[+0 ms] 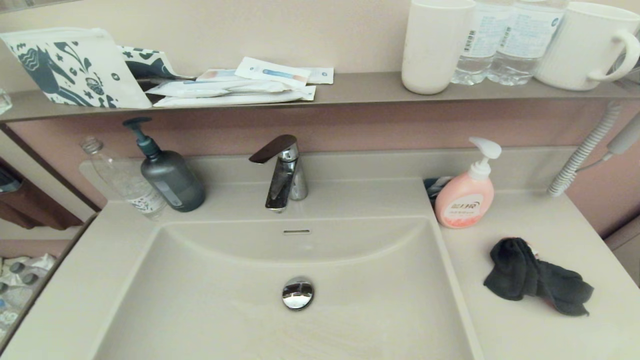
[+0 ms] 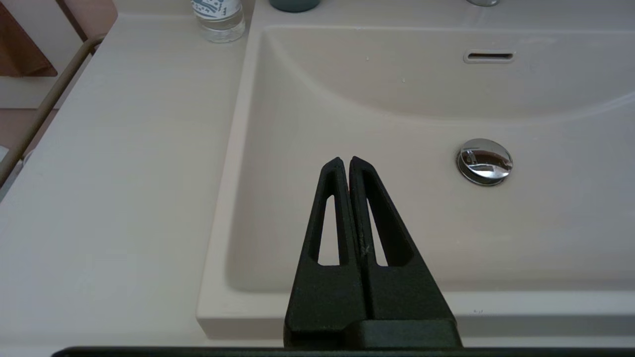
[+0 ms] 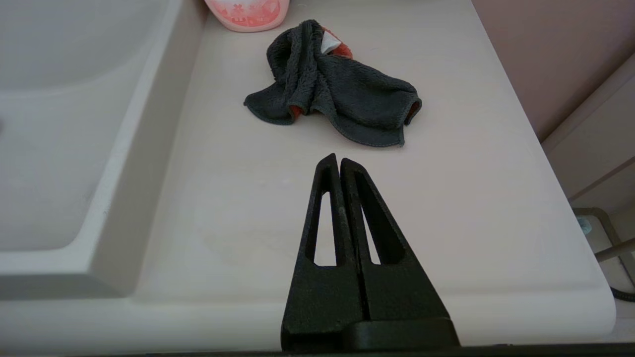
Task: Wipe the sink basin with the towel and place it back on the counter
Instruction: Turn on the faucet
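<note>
Towel waiting on the counter, both grippers closed and empty.

Right gripper [image 3: 339,161], fingers pressed together, hovers over the counter [image 3: 238,213] short of the one crumpled towel [image 3: 332,87] at that view's upper centre; left gripper [image 2: 346,161], likewise pinched, hangs above the single sink basin [image 2: 397,218]. Farther back stands one pink soap bottle [image 1: 465,197]; a reach carried past the towel could topple it.

The sink basin [image 1: 210,280] is a wide beige-cream rectangle with rounded corners, a shiny round drain plug [image 1: 297,293] in its floor and a small overflow slot [image 1: 296,232] in the back wall. The towel [image 1: 537,283] lies crumpled on the table [image 1: 500,325] to the basin's right, dark charcoal side up, coral red and a white tag peeking from its folds.
</note>
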Tool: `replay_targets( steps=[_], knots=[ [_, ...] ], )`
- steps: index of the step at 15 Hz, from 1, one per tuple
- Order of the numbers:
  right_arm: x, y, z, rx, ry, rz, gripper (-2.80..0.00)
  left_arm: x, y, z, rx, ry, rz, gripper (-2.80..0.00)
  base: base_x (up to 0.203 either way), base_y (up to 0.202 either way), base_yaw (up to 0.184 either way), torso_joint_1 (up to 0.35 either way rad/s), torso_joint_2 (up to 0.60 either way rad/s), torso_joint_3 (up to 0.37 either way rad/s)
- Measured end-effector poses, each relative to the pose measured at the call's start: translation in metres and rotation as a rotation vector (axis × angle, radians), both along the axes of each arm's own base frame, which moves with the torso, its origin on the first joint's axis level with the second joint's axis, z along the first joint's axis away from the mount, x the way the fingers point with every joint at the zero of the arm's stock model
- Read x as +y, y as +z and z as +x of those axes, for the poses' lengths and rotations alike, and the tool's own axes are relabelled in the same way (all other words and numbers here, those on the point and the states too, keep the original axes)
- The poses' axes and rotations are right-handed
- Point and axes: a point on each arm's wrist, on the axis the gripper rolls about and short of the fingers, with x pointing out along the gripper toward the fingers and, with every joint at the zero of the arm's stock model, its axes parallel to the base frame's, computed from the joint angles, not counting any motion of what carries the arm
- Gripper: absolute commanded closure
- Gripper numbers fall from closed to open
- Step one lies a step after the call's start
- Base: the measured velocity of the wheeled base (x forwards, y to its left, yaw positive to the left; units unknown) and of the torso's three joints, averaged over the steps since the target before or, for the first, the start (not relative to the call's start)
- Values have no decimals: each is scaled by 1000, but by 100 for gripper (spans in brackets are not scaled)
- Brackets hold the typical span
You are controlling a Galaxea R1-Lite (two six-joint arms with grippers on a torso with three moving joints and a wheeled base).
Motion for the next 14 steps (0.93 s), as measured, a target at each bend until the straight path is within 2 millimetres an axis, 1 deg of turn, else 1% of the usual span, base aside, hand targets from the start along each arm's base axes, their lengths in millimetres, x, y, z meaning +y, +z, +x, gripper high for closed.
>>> replay_targets(
  steps=[14],
  knots=[
    [0,0,0,0,0,0,0,0,0,0,0,1,0,0,0,0,0,0,0,0]
  ],
)
